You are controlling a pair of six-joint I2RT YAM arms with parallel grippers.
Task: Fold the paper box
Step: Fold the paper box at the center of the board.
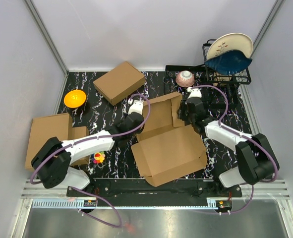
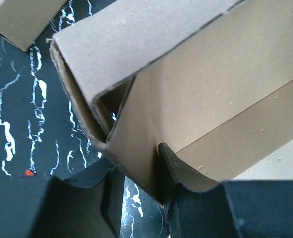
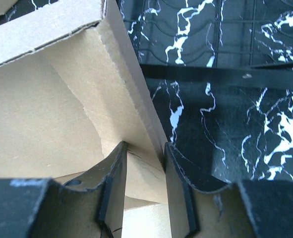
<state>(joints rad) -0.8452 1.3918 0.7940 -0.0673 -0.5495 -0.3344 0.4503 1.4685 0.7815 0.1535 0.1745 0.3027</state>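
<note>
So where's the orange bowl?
In the top view, the orange bowl sits on the far left, left of the closed cardboard box and just beyond the flat cardboard slab.

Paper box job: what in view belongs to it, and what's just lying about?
In the job: paper box; left gripper, astride one wall; right gripper, closed on another wall.
Lying about: small closed cardboard box; flat cardboard slab; orange bowl; patterned bowl; dish rack; small colourful toy.

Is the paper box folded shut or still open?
Open, partly folded: paper box walls stand up at the far half, near panel lies spread.
</note>
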